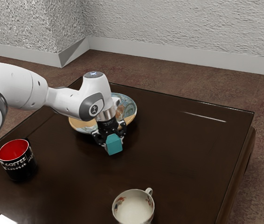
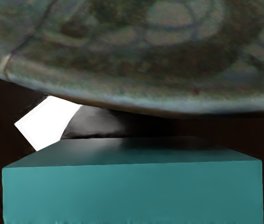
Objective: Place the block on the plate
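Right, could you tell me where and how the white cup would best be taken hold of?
I would pinch its rim from straight above, gripping the wall from inside and outside, away from the handle. The white cup stands upright with its mouth facing up, so the rim looks easy to reach; the small handle juts out at one side and seems a trickier hold.

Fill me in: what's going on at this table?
A robot arm has a teal block in its pincer, held between the two fingers. The block is beside the plate, just outside its rim, so it isn't on the plate yet. I can't tell whether it's clear of the table or touching it. A black mug with a red inside and a white cup stand apart from the action.
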Tool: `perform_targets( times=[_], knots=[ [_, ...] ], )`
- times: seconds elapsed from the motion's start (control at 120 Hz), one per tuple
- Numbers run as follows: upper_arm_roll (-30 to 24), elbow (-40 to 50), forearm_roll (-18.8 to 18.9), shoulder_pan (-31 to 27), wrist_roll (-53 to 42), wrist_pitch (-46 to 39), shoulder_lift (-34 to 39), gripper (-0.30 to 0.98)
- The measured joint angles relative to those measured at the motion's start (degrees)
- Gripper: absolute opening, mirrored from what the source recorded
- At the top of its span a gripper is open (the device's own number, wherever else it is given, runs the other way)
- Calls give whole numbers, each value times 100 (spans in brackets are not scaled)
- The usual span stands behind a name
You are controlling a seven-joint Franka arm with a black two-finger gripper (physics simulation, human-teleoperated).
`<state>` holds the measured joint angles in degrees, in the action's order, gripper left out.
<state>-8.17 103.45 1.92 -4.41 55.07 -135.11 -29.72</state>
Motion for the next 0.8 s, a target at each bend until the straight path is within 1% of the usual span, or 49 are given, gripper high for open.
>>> perform_targets(
  times=[0.1, 0.167, 0.233, 0.267, 0.317, 0.367, 0.433, 0.483, 0.558, 0.625, 0.733, 0.8],
  knots=[
    [-98, 41, -1, 43, -26, 20, 40, 34],
    [-325, 47, 0, 18, 2, 67, 116, 34],
    [-473, -4, 67, -33, 51, 262, 451, 33],
    [-484, -230, 142, -38, 75, 454, 587, 33],
    [-372, -854, 292, -29, 98, 859, 631, 33],
    [23, -1258, 375, -29, 66, 1196, 546, 33],
    [622, -1683, 276, -72, -66, 1535, 229, 34],
    [801, -2461, 162, -152, -201, 1805, -403, 34],
    [647, -3421, 55, -359, -398, 2190, -1235, 34],
    [507, -4091, 2, -491, -564, 2504, -1776, 33],
    [429, -4511, -42, -605, -814, 2882, -2108, 34],
    [415, -4564, -74, -618, -954, 3030, -2151, 41]
  ],
)
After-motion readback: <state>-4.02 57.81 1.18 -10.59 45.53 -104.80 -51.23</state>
